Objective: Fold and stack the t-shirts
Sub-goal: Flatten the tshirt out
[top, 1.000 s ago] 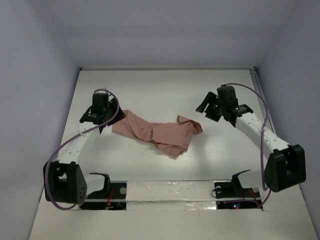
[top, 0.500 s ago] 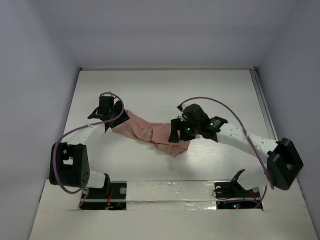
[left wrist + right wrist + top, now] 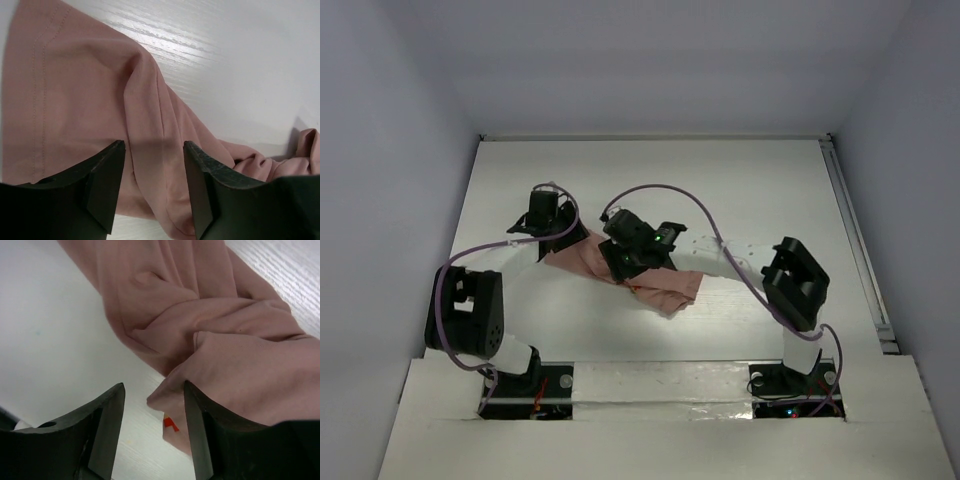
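One dusty-pink t-shirt (image 3: 672, 286) lies crumpled in a loose band across the middle of the white table (image 3: 650, 170). My left gripper (image 3: 563, 242) is down at its left end. In the left wrist view that gripper (image 3: 154, 185) is open, its fingers astride a raised fold of the t-shirt (image 3: 90, 100) near a stitched hem. My right gripper (image 3: 622, 262) hovers over the shirt's middle. Seen from the right wrist, it (image 3: 154, 425) stands open around a folded edge of the t-shirt (image 3: 235, 370) that bears a small red mark (image 3: 170, 424).
The right arm (image 3: 750, 262) stretches leftward over the shirt's right part. Both arm bases and a white strip (image 3: 650, 385) run along the near edge. Pale walls close in the table on the left, right and far sides.
The right arm swung from the table's right side leftward onto the middle of the shirt, its jaws narrowing a little. The left gripper crept right, closer onto the shirt's left end.
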